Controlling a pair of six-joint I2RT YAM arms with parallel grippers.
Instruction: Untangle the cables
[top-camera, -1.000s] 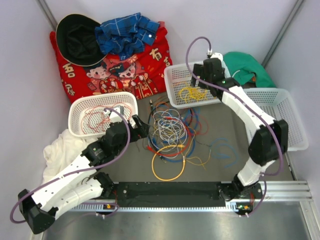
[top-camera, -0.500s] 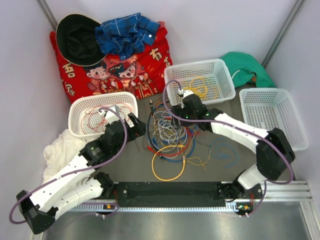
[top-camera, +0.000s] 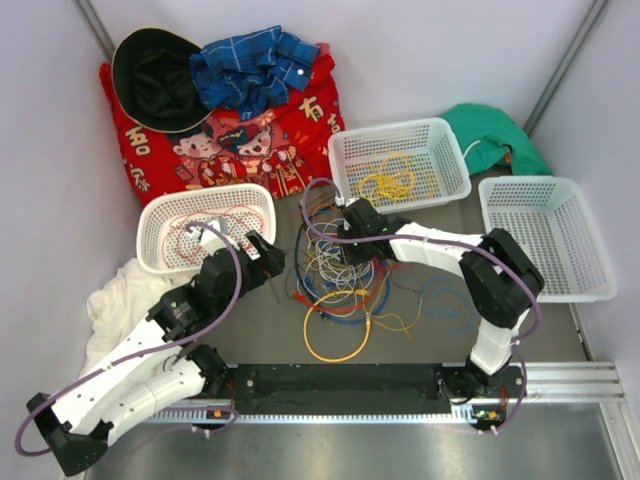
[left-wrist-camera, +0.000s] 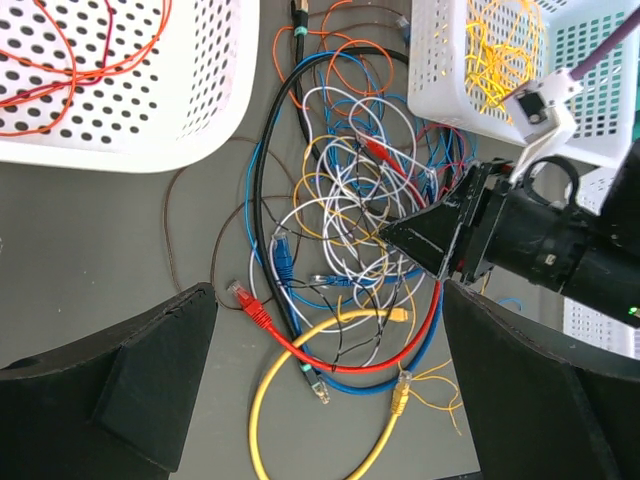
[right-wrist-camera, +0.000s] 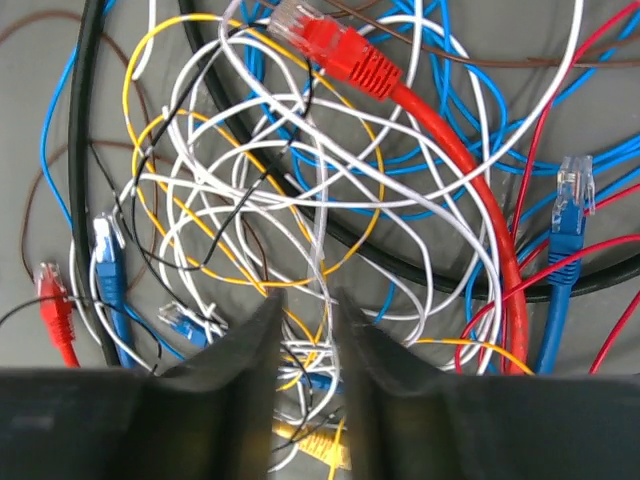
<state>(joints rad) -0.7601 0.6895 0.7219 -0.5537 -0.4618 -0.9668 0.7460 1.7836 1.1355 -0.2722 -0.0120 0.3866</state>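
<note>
The cables (top-camera: 340, 272) lie in a tangle at the table's middle: white, yellow, blue, red, black and brown wires (left-wrist-camera: 340, 200). A yellow loop (top-camera: 335, 342) lies at its near edge. My right gripper (top-camera: 340, 242) is pressed down into the pile; in the right wrist view it (right-wrist-camera: 305, 305) has narrowed to a slim gap. A white and a yellow wire (right-wrist-camera: 322, 250) run through that gap, not visibly pinched. A red patch cable (right-wrist-camera: 440, 150) curves just beyond. My left gripper (left-wrist-camera: 328, 300) hangs wide open over the tangle's left side (top-camera: 262, 255), holding nothing.
A white basket (top-camera: 160, 215) at the left holds orange-red wires. A second basket (top-camera: 345, 150) at the back holds yellow wires (top-camera: 387, 184). A third basket (top-camera: 590, 290) stands at the right. Red cloth (top-camera: 290, 140), hat, blue shirt, green cloth (top-camera: 495, 135) and white cloth (top-camera: 115, 300) ring the area.
My right arm swung from the back basket down onto the tangle, and its jaws closed from wide to a slim gap. The left arm edged slightly away from the pile, still open.
</note>
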